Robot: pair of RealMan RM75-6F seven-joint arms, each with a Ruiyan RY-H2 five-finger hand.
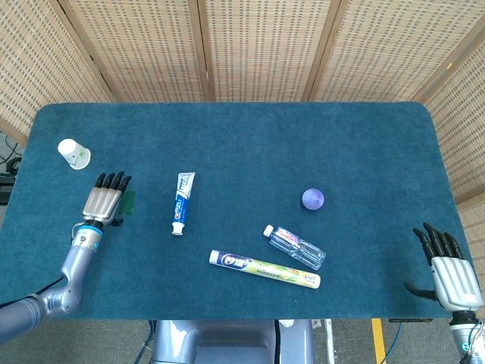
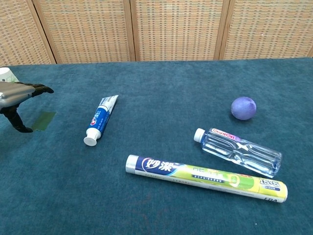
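My left hand [image 1: 106, 197] hovers open over the left side of the blue table, fingers stretched out flat, right beside a small green patch [image 1: 127, 202]; the chest view shows the left hand [image 2: 19, 95] at its left edge above the green patch [image 2: 43, 120]. The blue-and-white toothpaste tube [image 1: 182, 202] lies a short way to its right. My right hand [image 1: 449, 269] is open at the table's front right corner, holding nothing, and does not appear in the chest view.
A white paper cup [image 1: 73, 153] lies at the far left. A purple ball [image 1: 313, 199], a small clear water bottle [image 1: 295, 246] and a long yellow-green tube [image 1: 264, 268] lie at centre right. Wicker screens stand behind the table [image 1: 242, 129].
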